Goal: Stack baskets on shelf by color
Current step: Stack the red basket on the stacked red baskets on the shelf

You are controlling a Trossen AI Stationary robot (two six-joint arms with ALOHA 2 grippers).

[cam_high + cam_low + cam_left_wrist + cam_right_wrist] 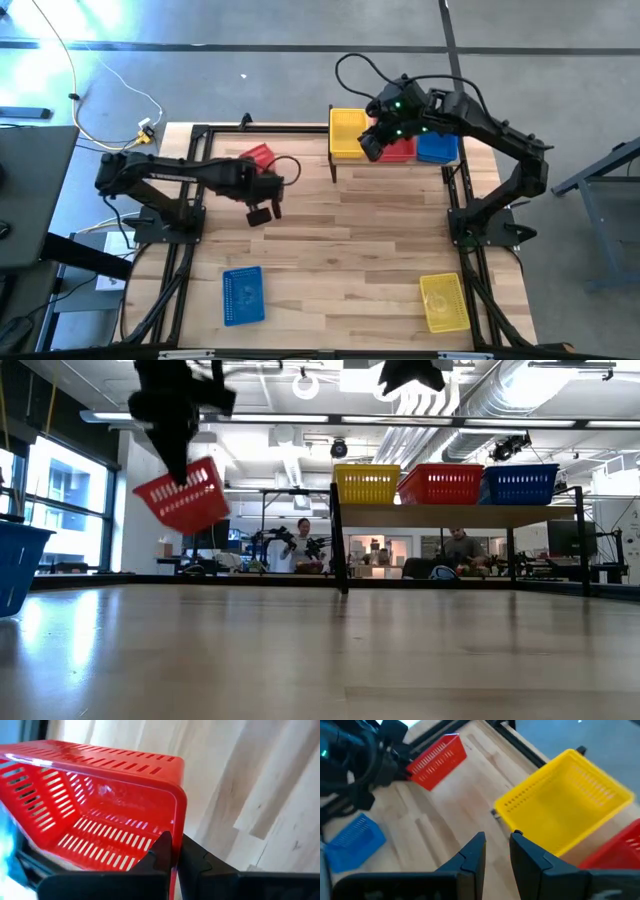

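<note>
My left gripper (pixel 262 172) is shut on a red basket (pixel 257 157) and holds it in the air over the table's far left part; in the low view the basket (pixel 183 495) hangs tilted. The shelf (pixel 450 515) stands at the far edge and carries yellow (pixel 367 483), red (pixel 441 483) and blue (pixel 520 483) baskets side by side. My right gripper (pixel 497 851) hovers above the shelf near the yellow basket (pixel 570 805), fingers slightly apart and holding nothing. A blue basket (pixel 241 294) and a yellow basket (pixel 444 302) lie on the table near its front edge. My left gripper pinches one wall of the red basket at its rim (pixel 176 827), one finger (pixel 159 851) inside the basket and the other (pixel 197 857) outside. The basket is lifted clear of the table and hangs tilted below the gripper.
Black metal frame rails run along the table's left and right sides and far edge (pixel 215 130). The wooden tabletop (pixel 350 240) lies bare between the shelf and the two front baskets. People sit in the room beyond the table (pixel 462 550).
</note>
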